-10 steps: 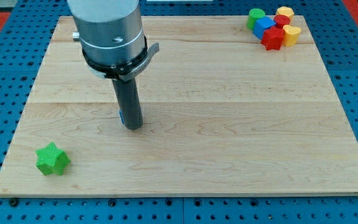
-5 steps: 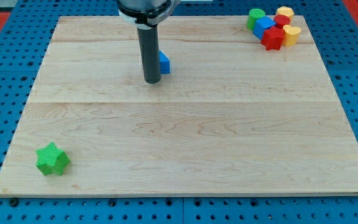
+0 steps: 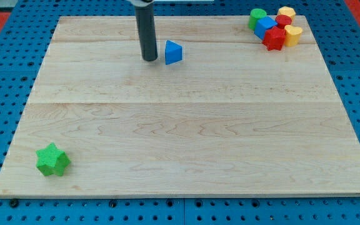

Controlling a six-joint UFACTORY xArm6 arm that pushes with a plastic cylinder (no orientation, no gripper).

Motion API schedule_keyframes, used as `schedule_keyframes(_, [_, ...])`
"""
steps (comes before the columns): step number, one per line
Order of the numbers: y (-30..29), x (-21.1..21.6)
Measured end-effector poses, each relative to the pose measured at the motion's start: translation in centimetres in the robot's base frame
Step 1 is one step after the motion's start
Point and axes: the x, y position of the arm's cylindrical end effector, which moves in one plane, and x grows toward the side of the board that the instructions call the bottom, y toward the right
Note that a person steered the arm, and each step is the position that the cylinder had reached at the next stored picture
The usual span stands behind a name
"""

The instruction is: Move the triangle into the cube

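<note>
The blue triangle [image 3: 174,52] lies on the wooden board [image 3: 186,125] near the view's top, left of centre. My tip [image 3: 149,59] rests on the board just to the triangle's left, a small gap apart from it. The blue cube [image 3: 267,26] sits in a cluster of blocks at the view's top right corner, far to the right of the triangle.
The cluster around the cube holds a green block [image 3: 257,17], a red star block [image 3: 274,39], a small red block [image 3: 284,20] and two yellow blocks [image 3: 287,12] [image 3: 293,34]. A green star block [image 3: 53,160] lies at the bottom left.
My tip has moved from the board's middle left up toward the view's top. The blue triangle has been pushed up and to the right, and now sits clear of the rod.
</note>
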Motion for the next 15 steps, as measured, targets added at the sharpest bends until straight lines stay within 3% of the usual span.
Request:
schedule_keyframes(1, [7.3, -3.3])
schedule_keyframes(2, [6.3, -3.5])
schedule_keyframes(3, [1.4, -1.1])
schedule_keyframes(4, [0.4, 4.3])
schedule_keyframes(5, [5.8, 4.8])
schedule_keyframes(6, [12.7, -0.3])
schedule_keyframes(7, [16.2, -1.2])
schedule_keyframes(9, [8.2, 3.3])
schedule_keyframes(10, [7.7, 0.6])
schedule_keyframes(12, [14.3, -4.7])
schedule_keyframes(14, [9.4, -4.2])
schedule_keyframes(15, [12.6, -4.7])
